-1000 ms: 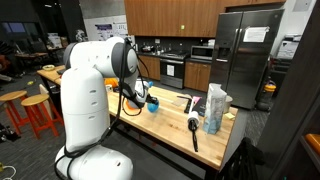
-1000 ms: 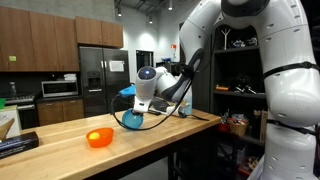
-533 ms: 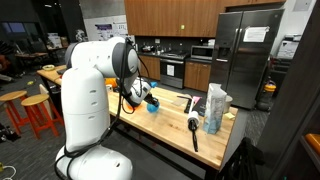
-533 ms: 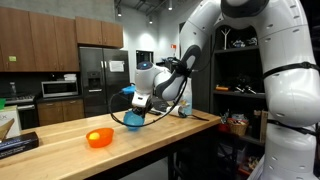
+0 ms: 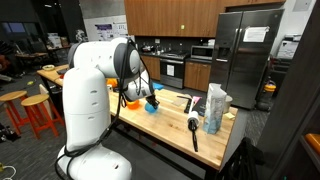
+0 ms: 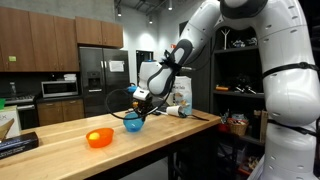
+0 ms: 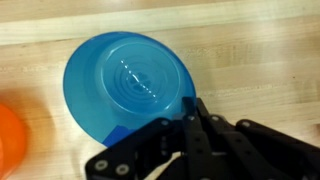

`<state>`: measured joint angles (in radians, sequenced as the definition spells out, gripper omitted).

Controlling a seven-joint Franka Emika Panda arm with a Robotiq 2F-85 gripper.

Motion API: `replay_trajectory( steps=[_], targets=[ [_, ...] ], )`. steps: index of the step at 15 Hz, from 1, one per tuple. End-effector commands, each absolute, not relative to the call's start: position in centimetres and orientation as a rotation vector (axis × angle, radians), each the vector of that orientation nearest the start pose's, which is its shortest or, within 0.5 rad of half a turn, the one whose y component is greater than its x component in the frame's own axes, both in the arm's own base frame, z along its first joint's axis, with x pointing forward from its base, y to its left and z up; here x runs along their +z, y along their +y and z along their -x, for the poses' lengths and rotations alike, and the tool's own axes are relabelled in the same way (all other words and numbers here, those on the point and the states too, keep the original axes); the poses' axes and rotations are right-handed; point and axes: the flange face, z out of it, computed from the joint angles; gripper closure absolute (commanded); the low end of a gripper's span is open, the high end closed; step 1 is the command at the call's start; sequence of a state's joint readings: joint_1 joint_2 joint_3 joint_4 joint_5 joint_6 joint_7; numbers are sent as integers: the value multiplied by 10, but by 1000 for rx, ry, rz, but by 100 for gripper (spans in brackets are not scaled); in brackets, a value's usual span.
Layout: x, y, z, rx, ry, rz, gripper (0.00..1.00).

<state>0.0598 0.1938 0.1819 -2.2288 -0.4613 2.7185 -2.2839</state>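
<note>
Fingers [image 7: 193,122] pinch the near rim of the blue bowl [image 7: 125,85], low at the counter [image 7: 250,50] beside the orange bowl [image 7: 8,135], so a level wrist and slow, steady travel should stop that thin rim slipping.

A kitchen-like workshop is shown, with a long pale wooden bench [image 5: 160,120] set in the foreground and a grey floor [image 5: 258,125] seen beside it. Along the back wall, brown wooden cabinets [image 5: 170,15] are mounted above a black oven [image 5: 172,70] and a microwave [image 5: 203,50], and a tall stainless-steel refrigerator [image 5: 245,55] is placed next to them. Orange stools [image 5: 35,112] are gathered at one side, dark open shelving [image 6: 235,95] is seen in an exterior view, and the dark ceiling [image 6: 140,10] is dotted with small lights.
</note>
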Motion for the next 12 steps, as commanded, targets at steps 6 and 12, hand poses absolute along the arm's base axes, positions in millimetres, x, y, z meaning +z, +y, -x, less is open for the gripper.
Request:
replay_trajectory(
  steps=[6,12],
  targets=[
    [299,158,-546,259,2908,-387,99],
    [293,157,-543,311,2930,-410,99]
  ],
)
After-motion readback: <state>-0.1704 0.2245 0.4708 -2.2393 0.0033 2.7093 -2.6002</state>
